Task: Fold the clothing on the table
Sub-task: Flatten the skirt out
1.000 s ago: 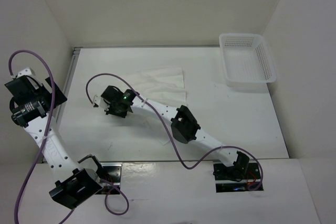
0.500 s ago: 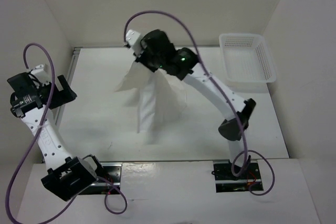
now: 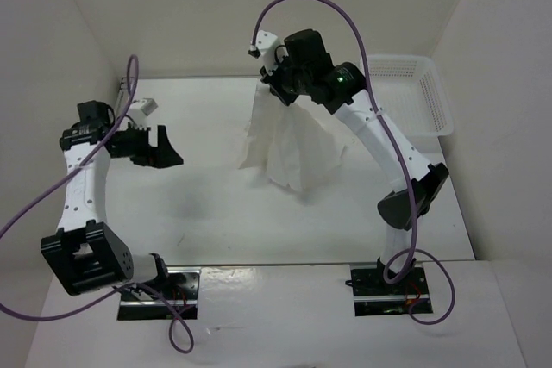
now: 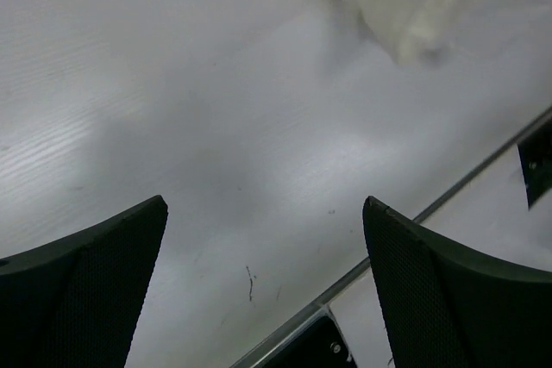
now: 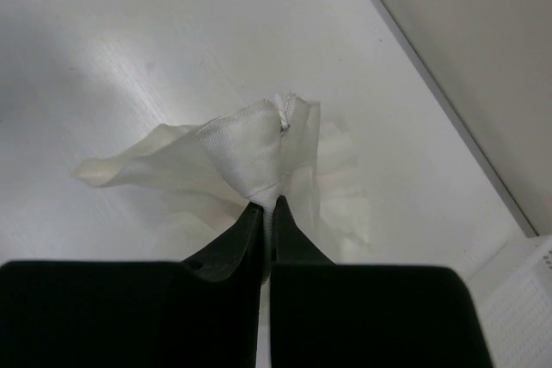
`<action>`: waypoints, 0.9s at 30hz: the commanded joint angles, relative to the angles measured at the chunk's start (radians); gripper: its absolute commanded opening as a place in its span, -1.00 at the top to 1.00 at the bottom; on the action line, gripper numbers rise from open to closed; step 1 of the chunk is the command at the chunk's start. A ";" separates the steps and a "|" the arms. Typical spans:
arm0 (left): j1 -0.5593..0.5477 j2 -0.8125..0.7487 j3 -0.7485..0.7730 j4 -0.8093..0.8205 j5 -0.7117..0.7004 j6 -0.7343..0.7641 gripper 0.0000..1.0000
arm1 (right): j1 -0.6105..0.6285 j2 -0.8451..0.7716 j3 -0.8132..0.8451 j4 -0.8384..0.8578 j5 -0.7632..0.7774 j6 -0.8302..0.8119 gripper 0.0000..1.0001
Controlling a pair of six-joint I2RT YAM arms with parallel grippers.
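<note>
One plain white cloth is all there is to fold. It's dangling over the far middle of the table (image 3: 198, 221), bunched at the top and fanning out lower down, with the hem looking like it just about brushes the surface. The right gripper (image 5: 267, 204) has its jaws pinched tight on a small wad of fabric at the top edge, so everything hangs from that one point. The left gripper (image 3: 159, 146) sits off to the left, well apart from the cloth, jaws spread wide with nothing in them. A white perforated basket (image 3: 414, 101) is parked in the far right corner.

This looks like the lift-and-sort-out bit before any real folding. Probably the smart move is for the left gripper to come in and grab a second spot along the top edge, so the two can pull it taut and lay it flat. One pinch alone will likely just drop it in a heap.
</note>
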 commanded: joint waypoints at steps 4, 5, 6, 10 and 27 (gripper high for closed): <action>-0.251 0.025 0.000 0.135 0.048 0.046 -1.00 | -0.032 -0.081 0.008 0.024 -0.093 0.019 1.00; -0.288 0.025 0.000 0.160 -0.011 0.016 -1.00 | -0.044 -0.081 0.019 0.024 -0.110 0.031 1.00; -0.366 0.034 -0.009 0.209 -0.046 0.003 -1.00 | -0.074 -0.081 0.019 0.014 -0.146 0.040 1.00; -0.547 0.056 -0.046 0.312 -0.203 -0.049 -1.00 | -0.134 -0.092 0.039 0.005 -0.182 0.050 1.00; -0.675 0.287 -0.063 0.683 -0.380 -0.144 -1.00 | -0.156 -0.213 -0.064 -0.024 -0.202 0.017 1.00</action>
